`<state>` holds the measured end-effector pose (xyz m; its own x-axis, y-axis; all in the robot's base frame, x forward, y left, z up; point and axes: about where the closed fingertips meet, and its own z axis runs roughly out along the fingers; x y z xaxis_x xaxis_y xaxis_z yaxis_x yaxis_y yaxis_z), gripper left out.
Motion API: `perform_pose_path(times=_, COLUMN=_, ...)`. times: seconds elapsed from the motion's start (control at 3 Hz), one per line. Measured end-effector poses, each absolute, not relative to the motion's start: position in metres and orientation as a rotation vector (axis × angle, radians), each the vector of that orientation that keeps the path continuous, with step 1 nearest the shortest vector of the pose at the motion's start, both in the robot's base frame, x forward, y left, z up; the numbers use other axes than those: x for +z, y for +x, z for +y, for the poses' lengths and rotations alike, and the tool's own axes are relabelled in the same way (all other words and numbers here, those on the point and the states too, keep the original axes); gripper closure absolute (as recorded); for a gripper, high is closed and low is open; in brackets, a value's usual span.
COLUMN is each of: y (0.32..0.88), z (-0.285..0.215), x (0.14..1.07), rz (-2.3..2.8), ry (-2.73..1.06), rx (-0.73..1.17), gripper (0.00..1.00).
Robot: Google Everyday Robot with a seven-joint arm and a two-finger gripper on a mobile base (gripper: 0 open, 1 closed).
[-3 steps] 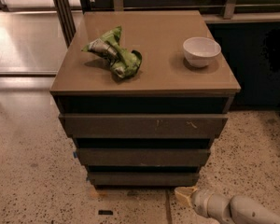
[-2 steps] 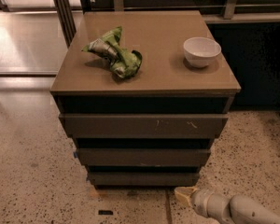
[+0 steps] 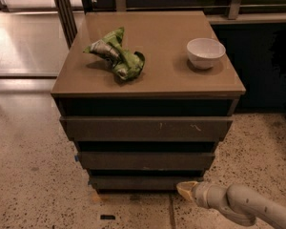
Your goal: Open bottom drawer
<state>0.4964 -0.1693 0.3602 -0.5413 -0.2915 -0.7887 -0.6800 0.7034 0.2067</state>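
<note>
The pincer (image 3: 186, 190), open or closed I cannot tell, hangs low, presumably to pull the bottom drawer (image 3: 143, 182) just beside it

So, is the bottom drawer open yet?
Shut: the bottom drawer sits tucked beneath the middle drawer, not pulled out. The gripper is at its lower right corner.

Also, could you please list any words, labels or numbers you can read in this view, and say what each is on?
None can be read.
Crumpled green snack bag on the cabinet top: printing too blurred to read.
White bowl and bottom drawer: no text.
Gripper, low by the bottom drawer's right end: no markings.
</note>
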Motion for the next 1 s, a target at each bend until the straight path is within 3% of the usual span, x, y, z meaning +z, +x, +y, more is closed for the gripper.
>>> perform_pose_path(times=1.0, y=0.5207, z=-0.1746, x=0.3482, rz=2.143, ry=-0.761, rx=0.592, gripper=1.00)
